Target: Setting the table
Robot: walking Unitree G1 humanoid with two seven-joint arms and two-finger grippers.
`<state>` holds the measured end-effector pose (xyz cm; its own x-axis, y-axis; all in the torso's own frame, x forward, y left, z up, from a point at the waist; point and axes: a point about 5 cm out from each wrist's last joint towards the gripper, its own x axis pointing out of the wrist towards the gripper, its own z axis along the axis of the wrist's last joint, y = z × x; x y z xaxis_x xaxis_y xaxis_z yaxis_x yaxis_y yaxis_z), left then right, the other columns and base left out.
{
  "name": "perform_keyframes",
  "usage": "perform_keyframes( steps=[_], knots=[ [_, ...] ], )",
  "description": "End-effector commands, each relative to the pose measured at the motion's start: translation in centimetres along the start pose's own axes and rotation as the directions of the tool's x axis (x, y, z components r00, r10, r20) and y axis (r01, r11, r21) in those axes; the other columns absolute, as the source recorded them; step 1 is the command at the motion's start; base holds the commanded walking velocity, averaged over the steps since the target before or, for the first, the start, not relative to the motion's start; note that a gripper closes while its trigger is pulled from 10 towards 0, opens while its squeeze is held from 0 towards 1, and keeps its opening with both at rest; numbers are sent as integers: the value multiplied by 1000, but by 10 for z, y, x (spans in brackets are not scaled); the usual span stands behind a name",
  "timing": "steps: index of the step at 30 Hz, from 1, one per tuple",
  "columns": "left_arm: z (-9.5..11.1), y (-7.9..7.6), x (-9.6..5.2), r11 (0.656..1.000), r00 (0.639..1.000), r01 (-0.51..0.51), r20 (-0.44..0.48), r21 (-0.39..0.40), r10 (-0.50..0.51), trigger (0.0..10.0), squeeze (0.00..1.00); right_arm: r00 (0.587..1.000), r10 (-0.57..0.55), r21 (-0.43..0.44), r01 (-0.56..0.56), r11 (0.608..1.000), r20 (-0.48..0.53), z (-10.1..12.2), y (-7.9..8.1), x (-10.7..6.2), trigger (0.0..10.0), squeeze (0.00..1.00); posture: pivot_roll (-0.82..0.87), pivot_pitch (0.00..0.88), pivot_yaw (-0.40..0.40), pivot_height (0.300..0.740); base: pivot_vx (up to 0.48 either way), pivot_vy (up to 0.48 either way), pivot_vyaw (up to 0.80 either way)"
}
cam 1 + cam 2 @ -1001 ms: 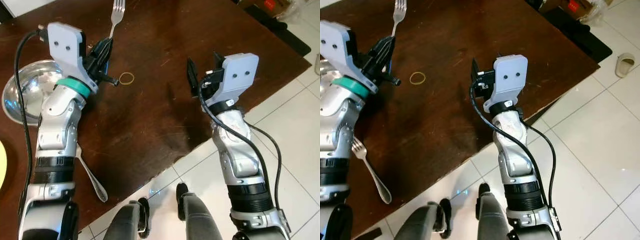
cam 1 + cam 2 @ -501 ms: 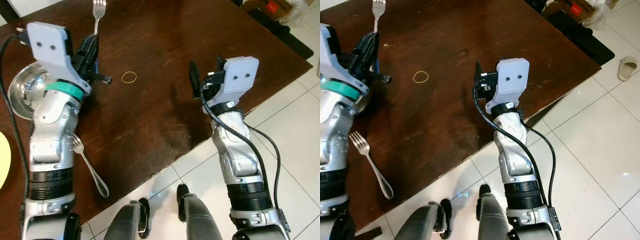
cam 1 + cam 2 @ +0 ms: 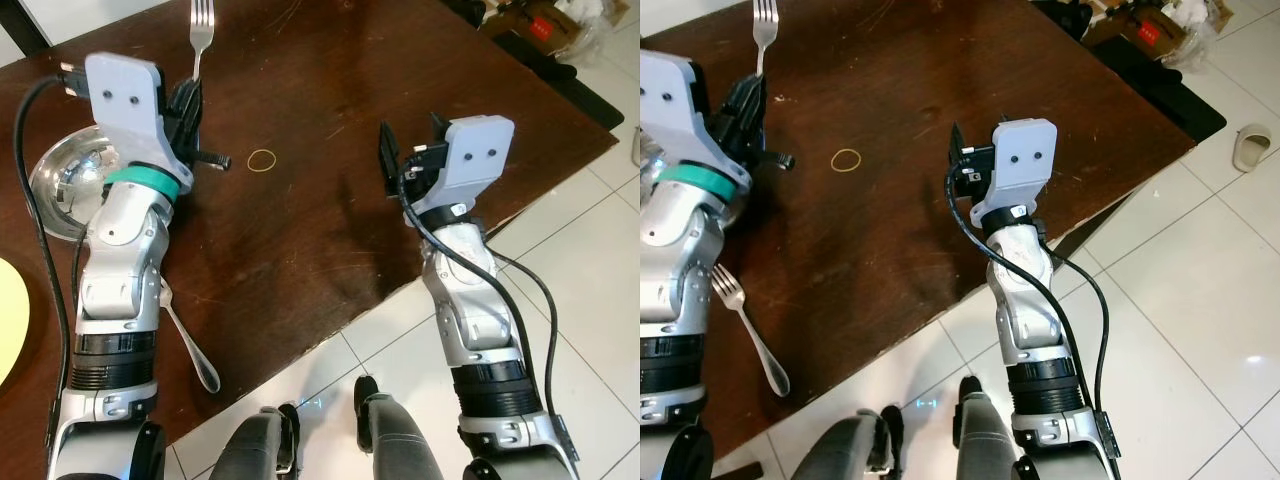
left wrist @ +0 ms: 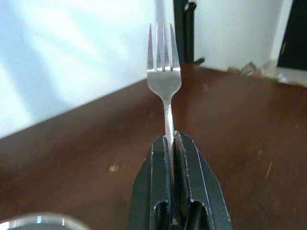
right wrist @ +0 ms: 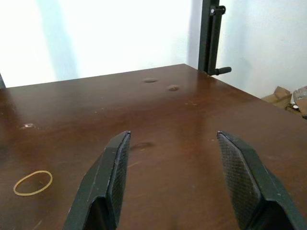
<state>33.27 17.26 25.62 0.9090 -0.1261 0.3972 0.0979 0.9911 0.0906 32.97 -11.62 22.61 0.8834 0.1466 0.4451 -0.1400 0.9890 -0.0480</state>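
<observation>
Two silver metal forks show on the dark brown wooden counter [image 3: 330, 230]: one lying flat [image 3: 748, 328] beside the left arm, the other [image 4: 164, 91] clamped upright-forward in the left hand [image 4: 173, 158] (tines past the fingertips), while the right hand [image 5: 172, 177] hovers spread, empty.

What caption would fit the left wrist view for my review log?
Left gripper shut on a fork, tines pointing forward above the dark wooden table.
</observation>
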Motion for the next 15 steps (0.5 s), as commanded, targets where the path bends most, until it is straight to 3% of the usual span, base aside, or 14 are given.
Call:
perform_keyframes(
  steps=[1, 13, 15],
  knots=[
    [-12, 0, -6, 1000, 999, -16, -45, 1, 16, 10000, 0, 1000, -23, 7, 23, 1000, -19, -6, -4, -5, 10000, 0, -30, 171, 104, 740, 0, 0, 0],
    [-19, -10, -13, 999, 999, 9, -48, 36, -7, 10000, 0, 999, -16, -9, 16, 1000, -28, -8, -4, -2, 10000, 0, -31, 159, 87, 740, 0, 0, 0],
    [-21, -11, -13, 1000, 999, -2, -41, 28, 3, 10000, 0, 1000, 17, -24, -17, 1000, -17, -5, -3, 1, 10000, 0, -52, 138, 34, 740, 0, 0, 0]
  ],
)
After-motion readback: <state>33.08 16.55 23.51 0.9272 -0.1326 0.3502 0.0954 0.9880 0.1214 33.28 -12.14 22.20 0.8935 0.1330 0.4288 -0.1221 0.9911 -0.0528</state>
